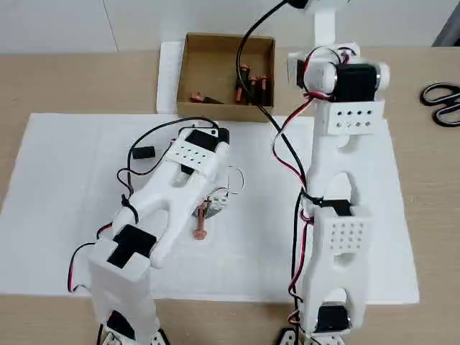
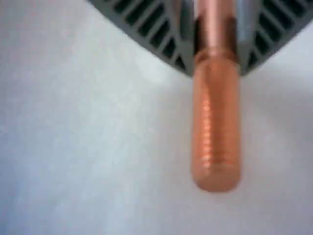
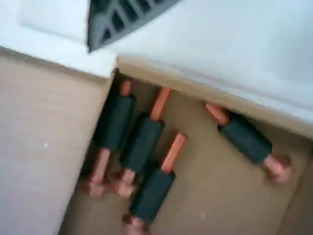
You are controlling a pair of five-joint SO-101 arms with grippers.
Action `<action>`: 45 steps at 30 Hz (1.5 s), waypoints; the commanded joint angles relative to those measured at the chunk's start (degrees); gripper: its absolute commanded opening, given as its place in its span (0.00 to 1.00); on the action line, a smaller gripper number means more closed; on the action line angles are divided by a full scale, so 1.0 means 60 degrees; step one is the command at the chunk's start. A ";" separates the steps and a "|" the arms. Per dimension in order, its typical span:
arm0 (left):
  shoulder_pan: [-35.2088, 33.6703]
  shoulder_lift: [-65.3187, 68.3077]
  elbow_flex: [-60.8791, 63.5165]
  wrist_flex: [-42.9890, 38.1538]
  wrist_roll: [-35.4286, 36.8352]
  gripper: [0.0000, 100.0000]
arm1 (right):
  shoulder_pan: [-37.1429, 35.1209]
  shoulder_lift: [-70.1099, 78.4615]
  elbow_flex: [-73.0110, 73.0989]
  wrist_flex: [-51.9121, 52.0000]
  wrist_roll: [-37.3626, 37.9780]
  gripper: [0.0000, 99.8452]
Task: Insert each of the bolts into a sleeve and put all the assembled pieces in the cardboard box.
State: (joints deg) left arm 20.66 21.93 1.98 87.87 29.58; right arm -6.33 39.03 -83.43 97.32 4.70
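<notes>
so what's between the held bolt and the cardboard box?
In the high view, the left arm's wrist and a black cable sit over the white sheet between bolt and cardboard box.

There are four sleeved bolts [image 3: 142,142], one bare bolt [image 2: 215,127], one cardboard box [image 1: 189,72], one pair of scissors [image 1: 440,103] and two arms [image 1: 338,237].

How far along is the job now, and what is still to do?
Done: four assembled pieces already lie in the cardboard box. In hand: the left gripper is shut on a bare copper bolt over the white sheet, with no sleeve on it. Left: that bolt must go into a sleeve, and then the piece into the box.
</notes>
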 commanded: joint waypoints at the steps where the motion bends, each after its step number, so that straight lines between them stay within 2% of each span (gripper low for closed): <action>1: -0.0088 -0.0103 -0.0535 -0.0015 0.0000 0.01 | -0.0081 -0.2088 0.2769 0.0081 0.0176 0.17; 6: -0.0630 -0.0103 -0.1766 0.0645 -0.0044 0.01 | -0.0447 -0.4505 0.6842 -0.0095 0.0103 0.17; 8: -0.0747 -0.0103 -0.2425 0.1070 -0.0630 0.01 | -0.0667 -0.5062 0.7971 -0.0154 0.0088 0.17; 10: -0.0733 -0.0103 -0.2952 0.1509 -0.1744 0.01 | -0.0799 -0.5473 0.8806 -0.0168 0.0073 0.17; 13: -0.0835 -0.0103 -0.3729 0.1993 -0.4747 0.01 | -0.0828 -0.5883 0.9451 -0.0183 -0.0059 0.17; 18: -0.1495 -0.0088 -0.3963 0.2081 -1.1663 0.01 | -0.0564 -0.6015 0.9538 -0.0227 -0.1099 0.17; 22: -0.2037 0.0015 -0.3905 0.2081 -1.6337 0.01 | -0.0344 -0.6059 0.9538 -0.0315 -0.1846 0.17; 24: -0.2256 0.0015 -0.3744 0.2081 -1.8022 0.01 | -0.0330 -0.6059 0.9538 -0.0300 -0.2432 0.17; 27: -0.2491 0.0015 -0.3568 0.2081 -1.9634 0.01 | -0.0330 -0.6059 0.9538 -0.0315 -0.3297 0.17; 30: -0.2681 0.0029 -0.3319 0.2051 -2.0571 0.01 | -0.0330 -0.6059 0.9538 -0.0271 -0.4059 0.17; 34: -0.2886 0.0029 -0.2952 0.2051 -2.0630 0.02 | -0.0432 -0.6073 0.9670 -0.0212 -0.4205 0.17; 37: -0.2974 0.0029 -0.2733 0.2051 -2.0615 0.10 | -0.0667 -0.6073 1.0066 -0.0198 -0.4059 0.17; 41: -0.2989 -0.0015 -0.2733 0.2051 -1.9385 0.23 | -0.1033 -0.6308 1.0359 -0.0154 -0.3429 0.17; 45: -0.2989 -0.0073 -0.2733 0.2051 -1.8227 0.24 | -0.1458 -0.7509 1.0447 -0.0154 -0.3165 0.17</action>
State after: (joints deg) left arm 3.08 22.73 -14.20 99.30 -76.70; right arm -13.71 1.14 -20.75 96.18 -15.78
